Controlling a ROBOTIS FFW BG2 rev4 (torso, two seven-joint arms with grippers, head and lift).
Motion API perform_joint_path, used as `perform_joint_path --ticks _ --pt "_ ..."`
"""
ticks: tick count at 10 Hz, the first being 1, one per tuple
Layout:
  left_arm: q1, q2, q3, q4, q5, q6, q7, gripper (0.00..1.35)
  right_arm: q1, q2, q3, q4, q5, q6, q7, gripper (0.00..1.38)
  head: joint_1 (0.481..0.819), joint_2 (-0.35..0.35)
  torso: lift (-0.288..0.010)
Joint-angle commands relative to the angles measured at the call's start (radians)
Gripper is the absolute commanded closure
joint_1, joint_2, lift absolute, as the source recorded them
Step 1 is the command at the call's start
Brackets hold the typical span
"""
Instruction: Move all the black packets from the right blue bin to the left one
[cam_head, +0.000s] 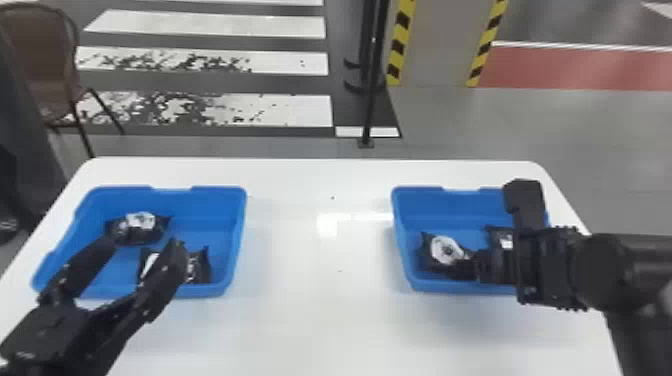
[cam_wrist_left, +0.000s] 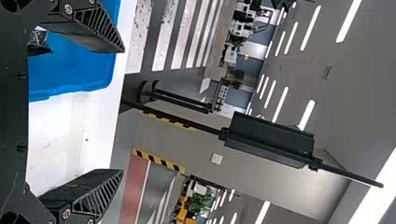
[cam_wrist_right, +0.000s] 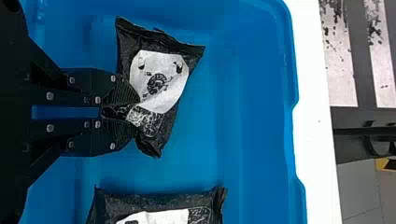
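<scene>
Black packet pinched in right claw

So there's a white table, white stripes on the floor past it, brown chair off left. Black pole near a grey pillar with yellow-black tape. Left wrist view's got ceiling lights and some greenery too.

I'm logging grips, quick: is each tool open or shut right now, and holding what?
Left tool: open, holding nothing.
Right tool: closed on a black packet in the right blue bin.
</scene>
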Motion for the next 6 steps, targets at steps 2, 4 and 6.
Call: perform_joint_path --ticks 2,4,6 --pt "0.0 0.0 0.0 0.005 0.009 -0.015 -0.003 0.12 0.067 0.002 -0.006 -0.042 -0.041 -0.169 0.006 1.13 0.695 -0.054 -0.14" --pt "0.0 -0.002 0.0 0.008 0.009 -0.046 -0.005 0.12 0.182 0.006 -0.054 -0.16 -0.157 -0.282 0.015 1.13 0.695 -0.035 -0.14" --pt "0.005 -0.005 0.004 0.008 0.009 -0.066 -0.003 0.12 0.288 0.009 -0.1 -0.283 -0.299 -0.38 0.055 1.13 0.695 -0.013 -0.14"
